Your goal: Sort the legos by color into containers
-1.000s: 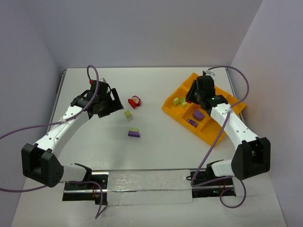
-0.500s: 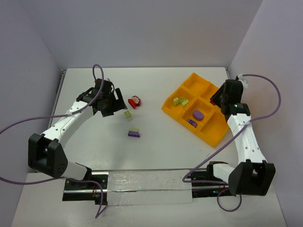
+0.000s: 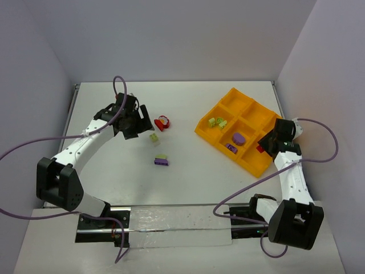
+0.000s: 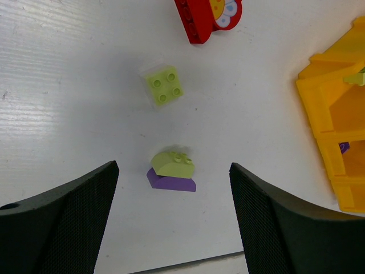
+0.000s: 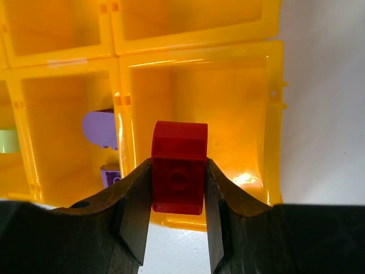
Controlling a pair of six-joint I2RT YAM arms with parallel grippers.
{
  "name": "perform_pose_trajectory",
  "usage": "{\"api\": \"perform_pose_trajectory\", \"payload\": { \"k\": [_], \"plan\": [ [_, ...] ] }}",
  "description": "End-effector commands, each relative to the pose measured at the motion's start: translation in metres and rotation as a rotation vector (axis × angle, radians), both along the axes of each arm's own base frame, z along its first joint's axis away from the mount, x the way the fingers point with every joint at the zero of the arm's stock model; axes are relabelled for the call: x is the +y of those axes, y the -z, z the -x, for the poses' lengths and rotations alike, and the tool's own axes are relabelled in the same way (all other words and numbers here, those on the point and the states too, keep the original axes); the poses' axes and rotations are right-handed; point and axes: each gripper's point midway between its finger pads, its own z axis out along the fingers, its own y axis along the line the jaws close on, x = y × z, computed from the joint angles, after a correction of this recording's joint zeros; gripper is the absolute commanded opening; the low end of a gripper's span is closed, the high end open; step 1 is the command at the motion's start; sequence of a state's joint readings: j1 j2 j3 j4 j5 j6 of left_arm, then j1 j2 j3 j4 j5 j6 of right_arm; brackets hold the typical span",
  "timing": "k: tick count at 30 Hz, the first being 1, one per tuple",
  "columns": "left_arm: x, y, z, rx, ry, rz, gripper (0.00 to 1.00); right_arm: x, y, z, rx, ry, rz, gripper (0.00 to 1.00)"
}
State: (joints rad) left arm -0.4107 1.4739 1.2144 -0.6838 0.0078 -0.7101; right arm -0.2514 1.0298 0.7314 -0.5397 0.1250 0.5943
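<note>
left pincer spread wide | green-on-purple clump seen between its fingers, on tabletop | lime brick beyond | red piece top edge | orange tray right edge

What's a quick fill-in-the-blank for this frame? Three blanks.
1. The right pincer is shut on a ___ brick.
2. The tray compartment right behind it is ___.
3. The left pincer, open, looks down at a lime brick stuck on a ___ base.
Missing words: red; empty; purple.
</note>
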Motion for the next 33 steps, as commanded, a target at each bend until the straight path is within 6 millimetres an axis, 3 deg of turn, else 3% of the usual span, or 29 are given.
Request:
{"api": "perform_pose_trajectory", "payload": {
  "k": [1,2,4,8,11,16,18,19,20,24,28,33],
  "plan": [
    [-0.007,-0.012,-0.021,-0.049,-0.003,0.018,0.86,-0.007,0.002,-0.005,-0.034,0.05,-0.003,0.51],
    [-0.008,-0.01,-0.024,-0.048,-0.003,0.017,0.86,-0.007,0.003,-0.004,-0.032,0.051,-0.003,0.63],
    [-0.011,-0.007,-0.03,-0.042,-0.002,0.014,0.86,-0.007,0.005,-0.004,-0.033,0.053,-0.002,0.75],
    [-0.015,-0.006,-0.039,-0.04,0.003,0.009,0.86,-0.009,0.002,-0.003,-0.04,0.05,0.014,0.8],
    [-0.012,-0.001,-0.048,-0.041,-0.009,-0.027,0.86,-0.01,-0.015,-0.006,-0.085,0.037,0.036,0.8],
    [-0.009,0.013,-0.054,-0.027,-0.007,-0.077,0.86,0.011,-0.085,-0.025,-0.256,-0.095,0.089,0.8],
    [-0.003,0.024,-0.051,-0.012,0.001,-0.115,0.86,0.05,-0.107,-0.037,-0.27,-0.254,0.128,0.8],
    [-0.002,0.028,-0.049,-0.005,0.025,-0.129,0.86,0.058,-0.116,-0.045,-0.269,-0.285,0.158,0.8],
    [-0.001,0.031,-0.047,0.001,0.035,-0.139,0.86,0.083,-0.121,-0.049,-0.271,-0.363,0.167,0.81],
    [0.006,0.046,-0.043,0.025,0.046,-0.187,0.86,0.13,-0.123,-0.066,-0.289,-0.478,0.167,0.81],
    [0.001,0.056,-0.046,0.055,0.019,-0.174,0.84,0.168,-0.116,-0.076,-0.284,-0.563,0.125,0.81],
    [-0.011,0.065,-0.043,0.095,-0.02,-0.107,0.77,0.19,-0.108,-0.084,-0.246,-0.615,0.128,0.82]
  ]
}}
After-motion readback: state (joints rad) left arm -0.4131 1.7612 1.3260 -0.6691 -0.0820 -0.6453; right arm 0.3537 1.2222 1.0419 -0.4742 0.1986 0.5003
